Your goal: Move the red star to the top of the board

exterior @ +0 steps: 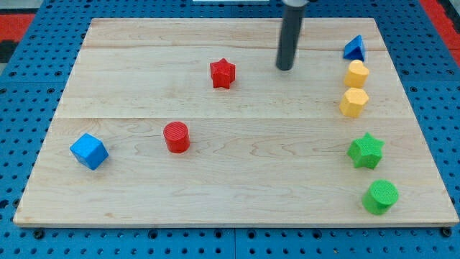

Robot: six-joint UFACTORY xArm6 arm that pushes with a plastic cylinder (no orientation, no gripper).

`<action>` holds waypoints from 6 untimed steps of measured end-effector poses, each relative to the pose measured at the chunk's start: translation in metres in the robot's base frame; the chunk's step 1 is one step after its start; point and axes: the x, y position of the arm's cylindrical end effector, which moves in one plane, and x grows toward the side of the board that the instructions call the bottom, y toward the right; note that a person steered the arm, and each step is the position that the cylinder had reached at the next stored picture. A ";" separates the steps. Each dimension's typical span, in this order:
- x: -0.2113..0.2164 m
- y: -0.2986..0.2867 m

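Camera view: small red plastic star (pixel 223 73) lying in upper middle of pale wooden board (pixel 237 194), short of its top edge. Dark rod's tip (pixel 285 68) just right of that star, apart from it, holding nothing.

Red star (pixel 223 73) and red cylinder (pixel 176 137); blue cube (pixel 89 151), blue triangle (pixel 354 48); two yellow blocks (pixel 356 73) (pixel 353 102); green star (pixel 366 150), green cylinder (pixel 380 196); my tip (pixel 285 67) dark; pale wood-grain board (pixel 230 194)

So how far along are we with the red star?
Done: nothing visibly. The red star sits below the board's top edge. In hand: my tip stands to the star's right, apart from it. Left: get beneath the star and push it upward.
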 end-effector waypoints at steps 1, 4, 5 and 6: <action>0.024 -0.036; 0.034 -0.106; 0.004 -0.104; -0.028 -0.080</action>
